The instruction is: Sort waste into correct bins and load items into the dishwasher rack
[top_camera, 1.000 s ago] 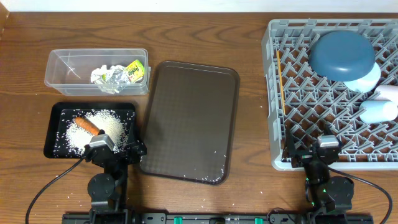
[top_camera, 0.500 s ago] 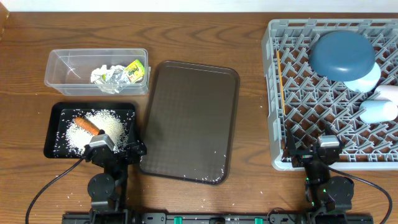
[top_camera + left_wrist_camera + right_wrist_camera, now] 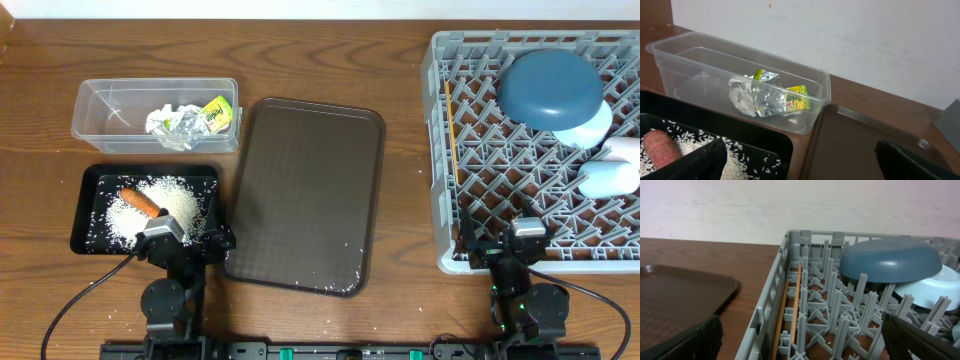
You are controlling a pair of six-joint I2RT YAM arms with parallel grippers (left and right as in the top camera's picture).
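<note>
White rice [image 3: 165, 203] and an orange carrot [image 3: 140, 201] lie in the black tray [image 3: 150, 170]. In the clear tub [image 3: 100, 100] lie a crumpled tissue [image 3: 168, 126] and a yellow-green wrapper [image 3: 218, 112]. The grey rack [image 3: 437, 150] holds a dark-blue bowl [image 3: 550, 88], a light-blue bowl [image 3: 592, 128], a white cup [image 3: 615, 172] and chopsticks [image 3: 451, 130]. My left gripper [image 3: 185, 242] is open and empty at the black tray's near right corner. At the rack's near wall, my right gripper [image 3: 522, 248] is open and empty too. The left wrist view shows the wrapper [image 3: 797, 97] and carrot [image 3: 660, 150].
A large dark brown serving tray [image 3: 305, 195] lies between the bins and the rack, with a few rice grains at its near edge. Loose grains also dot the rack floor. Bare wooden table runs along the back and between the tray and the rack.
</note>
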